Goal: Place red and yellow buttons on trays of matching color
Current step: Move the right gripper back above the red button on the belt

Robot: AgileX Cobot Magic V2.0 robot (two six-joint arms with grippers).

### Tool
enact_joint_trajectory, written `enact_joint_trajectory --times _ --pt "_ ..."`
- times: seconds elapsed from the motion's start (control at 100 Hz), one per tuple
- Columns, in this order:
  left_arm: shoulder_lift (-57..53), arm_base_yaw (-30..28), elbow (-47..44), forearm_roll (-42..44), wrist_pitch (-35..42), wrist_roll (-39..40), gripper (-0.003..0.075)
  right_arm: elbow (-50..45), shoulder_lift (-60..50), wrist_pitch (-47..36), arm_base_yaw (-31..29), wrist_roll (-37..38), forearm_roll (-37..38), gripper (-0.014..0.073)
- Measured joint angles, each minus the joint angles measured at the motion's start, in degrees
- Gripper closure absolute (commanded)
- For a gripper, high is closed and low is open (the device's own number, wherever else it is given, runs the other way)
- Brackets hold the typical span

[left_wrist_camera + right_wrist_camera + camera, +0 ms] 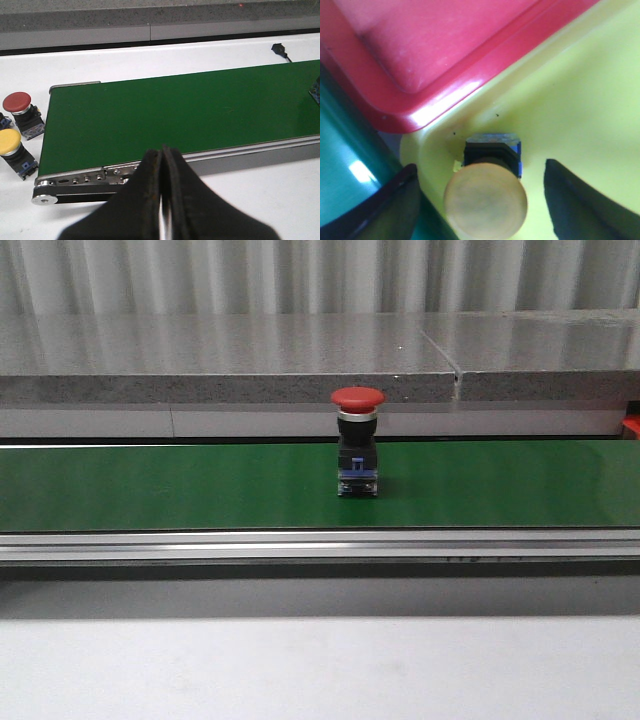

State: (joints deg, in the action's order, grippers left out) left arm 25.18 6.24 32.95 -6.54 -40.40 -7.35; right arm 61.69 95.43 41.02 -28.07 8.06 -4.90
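The green belt [180,485] is the landmark here, and the biggest worry rides on it: a red button [357,440] stands upright mid-belt with nobody near it, so if the belt runs it could travel on to the end and topple off before an arm gets there. Past the belt's edge, the right wrist view shows the yellow tray [570,100] tucked against the red tray [420,45], with a yellow button [485,200] standing in the yellow one right by its corner wall. The right gripper [480,205] has its fingers spread wide either side of that button, not touching, so a sloppy lift-off could clip the cap and tip it. The left gripper [161,165] is pinched together on nothing, hovering at the belt's near rail. Off the belt's end sit a spare red button [20,112] and spare yellow button [14,152]. Both trays are cropped, so how full they are is anyone's guess.
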Motion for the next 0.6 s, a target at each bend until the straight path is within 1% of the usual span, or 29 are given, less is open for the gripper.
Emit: enact_joint_trajectory --times 0.18,0.33,0.45,0.6 --pt "-0.09 0.00 0.00 0.00 0.00 0.00 0.0741 0.00 -4.76 1.40 0.11 -0.08 1.22 0.0045" --pt "-0.09 0.00 0.00 0.00 0.00 0.00 0.0741 0.00 -10.64 4.39 0.71 -0.12 1.59 0.0045" --pt "-0.09 0.00 0.00 0.00 0.00 0.00 0.0741 0.00 -15.43 7.32 3.16 -0.93 1.70 0.0045" --pt "-0.09 0.00 0.00 0.00 0.00 0.00 0.0741 0.00 -20.54 11.40 7.93 -1.70 1.72 0.0045"
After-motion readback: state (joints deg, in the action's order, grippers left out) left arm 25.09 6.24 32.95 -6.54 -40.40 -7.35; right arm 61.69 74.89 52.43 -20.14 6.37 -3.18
